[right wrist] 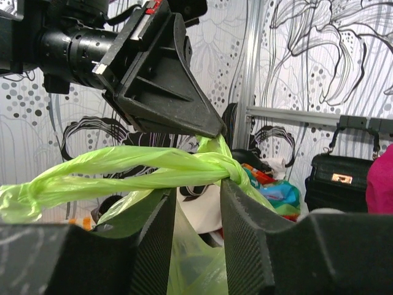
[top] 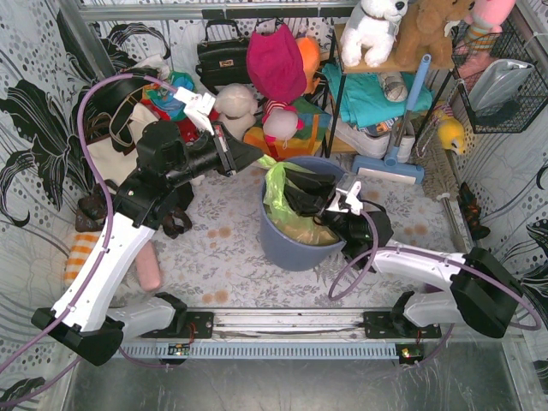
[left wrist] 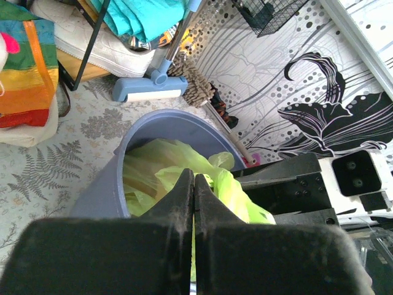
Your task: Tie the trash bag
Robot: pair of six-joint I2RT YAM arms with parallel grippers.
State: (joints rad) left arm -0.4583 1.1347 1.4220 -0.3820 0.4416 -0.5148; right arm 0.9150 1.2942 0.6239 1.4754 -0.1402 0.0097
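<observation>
The lime-green trash bag (top: 276, 195) sits in the blue-grey bin (top: 282, 244) at the table's middle. My left gripper (top: 257, 158) reaches in from the left over the bin's rim and is shut on a strip of the bag (left wrist: 230, 187); a green sliver shows between its closed fingers (left wrist: 184, 196). In the right wrist view two twisted green strands (right wrist: 123, 169) meet in a knot (right wrist: 230, 166) just under the left gripper (right wrist: 209, 126). My right gripper (right wrist: 196, 187) stands open right below the strands, loose bag film (right wrist: 196, 246) hanging between its fingers (right wrist: 161, 233). It sits over the bin's mouth (top: 300, 190).
A cream tote (top: 111, 154) and a pink roll (top: 150, 265) lie to the left. Behind the bin are stuffed toys (top: 235, 107), a black handbag (top: 224, 56), a shelf (top: 377, 68) and a blue sweeper (top: 390, 167). A wire basket (top: 501, 77) hangs at the right wall.
</observation>
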